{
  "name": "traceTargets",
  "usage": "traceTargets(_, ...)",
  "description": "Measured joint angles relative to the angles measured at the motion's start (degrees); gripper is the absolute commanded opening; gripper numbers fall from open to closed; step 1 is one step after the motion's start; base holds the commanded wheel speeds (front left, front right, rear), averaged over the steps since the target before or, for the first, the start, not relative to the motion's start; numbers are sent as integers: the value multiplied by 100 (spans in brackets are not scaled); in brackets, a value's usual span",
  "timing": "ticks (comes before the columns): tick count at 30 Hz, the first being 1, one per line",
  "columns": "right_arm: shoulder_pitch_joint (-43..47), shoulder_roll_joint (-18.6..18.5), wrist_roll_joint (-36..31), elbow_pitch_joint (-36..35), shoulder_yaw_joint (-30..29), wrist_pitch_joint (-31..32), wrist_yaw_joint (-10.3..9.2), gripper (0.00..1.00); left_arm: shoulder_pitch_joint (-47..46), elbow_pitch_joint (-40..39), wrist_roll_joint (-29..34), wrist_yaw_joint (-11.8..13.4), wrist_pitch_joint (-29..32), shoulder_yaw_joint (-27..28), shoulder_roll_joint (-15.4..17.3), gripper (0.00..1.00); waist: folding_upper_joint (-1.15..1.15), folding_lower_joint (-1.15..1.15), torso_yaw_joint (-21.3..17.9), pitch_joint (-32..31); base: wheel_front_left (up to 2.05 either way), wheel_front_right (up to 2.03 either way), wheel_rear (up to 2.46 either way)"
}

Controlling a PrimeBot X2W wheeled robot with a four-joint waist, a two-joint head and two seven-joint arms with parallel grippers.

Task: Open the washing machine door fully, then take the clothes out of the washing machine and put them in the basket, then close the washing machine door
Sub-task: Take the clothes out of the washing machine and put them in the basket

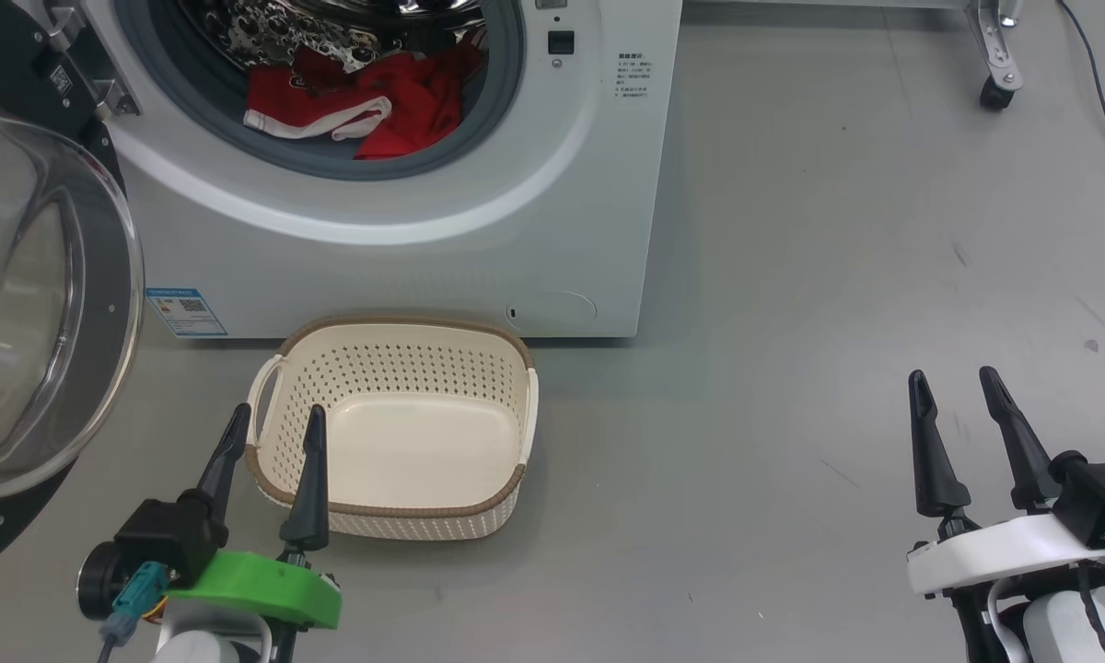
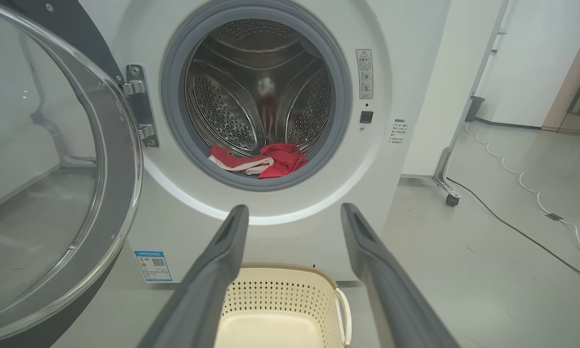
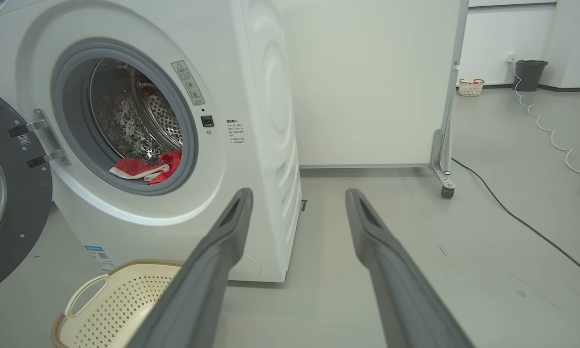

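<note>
The white washing machine (image 1: 479, 221) stands ahead with its door (image 1: 46, 304) swung wide open to the left, glass bowl facing me. Red clothes (image 1: 368, 97) with white trim lie at the drum's front lip; they are also in the left wrist view (image 2: 263, 162) and the right wrist view (image 3: 145, 168). The cream basket (image 1: 391, 516) sits empty on the floor before the machine. My left gripper (image 1: 276, 419) is open, hovering over the basket's near left corner. My right gripper (image 1: 956, 379) is open above bare floor, far to the right.
Grey floor stretches to the right of the machine. A wheeled white partition (image 3: 442, 145) stands behind on the right, its caster (image 1: 996, 92) on the floor. A black cable (image 3: 522, 222) runs across the floor. A bin (image 3: 529, 75) and another small basket (image 3: 471, 87) stand by the far wall.
</note>
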Motion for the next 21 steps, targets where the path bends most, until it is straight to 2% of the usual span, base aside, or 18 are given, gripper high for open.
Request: traceTargets(21, 1, 22, -1, 18, -37, 0, 1, 100, 0, -85, 103, -5, 0, -57, -7, 100, 0, 0, 29, 34, 131, -131, 0)
